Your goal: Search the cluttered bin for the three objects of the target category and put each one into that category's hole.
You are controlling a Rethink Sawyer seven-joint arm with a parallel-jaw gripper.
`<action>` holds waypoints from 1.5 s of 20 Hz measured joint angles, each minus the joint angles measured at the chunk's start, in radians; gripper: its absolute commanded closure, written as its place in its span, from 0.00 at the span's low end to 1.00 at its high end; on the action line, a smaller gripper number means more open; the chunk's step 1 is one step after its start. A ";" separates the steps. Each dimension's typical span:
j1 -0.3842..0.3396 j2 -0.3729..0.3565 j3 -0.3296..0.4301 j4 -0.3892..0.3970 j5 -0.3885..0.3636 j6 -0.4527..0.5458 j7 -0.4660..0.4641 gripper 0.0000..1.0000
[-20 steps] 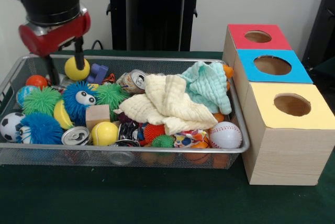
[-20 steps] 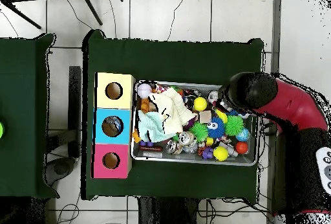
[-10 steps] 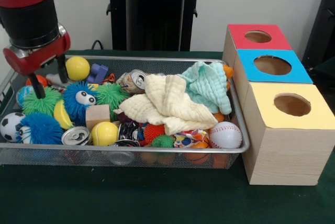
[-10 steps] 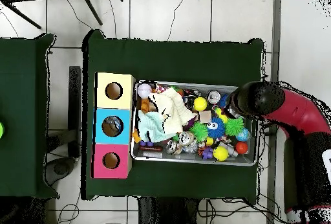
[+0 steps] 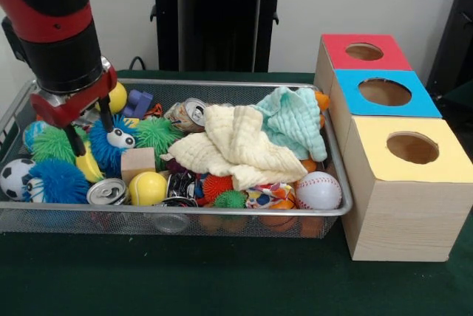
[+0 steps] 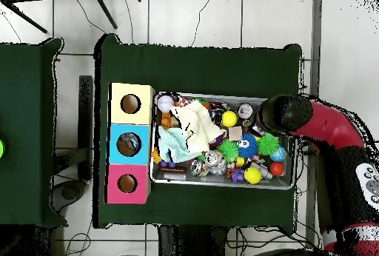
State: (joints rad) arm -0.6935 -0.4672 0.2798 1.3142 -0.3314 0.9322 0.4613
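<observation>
The cluttered bin point(image 5: 185, 212), a wire mesh basket, holds balls, cans and cloths; it also shows in the overhead view point(image 6: 222, 183). My gripper point(image 5: 90, 130) is open at the bin's left end. Its fingers point(image 5: 74, 140) straddle the left part of a blue spiky ball with eyes point(image 5: 112, 142), just above a yellow banana point(image 5: 87, 162). It holds nothing. The hole point(image 5: 384, 92) in the blue-faced box is right of the bin, between the red and yellow boxes. In the overhead view the arm point(image 6: 289, 114) hides the gripper.
In the bin are green spiky balls point(image 5: 55, 142), a soccer ball point(image 5: 15, 176), cans point(image 5: 108, 192), a wooden cube point(image 5: 138, 162), a baseball point(image 5: 318, 190), and cream point(image 5: 236, 146) and mint point(image 5: 295, 120) cloths. The red box point(image 5: 366, 52) and yellow box point(image 5: 410, 150) flank the blue one.
My gripper has come down from the bin's far left corner toward the near side, and now sits low over the blue spiky ball. It stayed open. Bin contents look unmoved.
</observation>
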 measured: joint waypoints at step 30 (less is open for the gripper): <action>0.036 0.018 0.005 0.000 -0.101 0.094 0.000 0.00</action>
State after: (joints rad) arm -0.6571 -0.4491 0.2851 1.3142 -0.4326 1.0259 0.4613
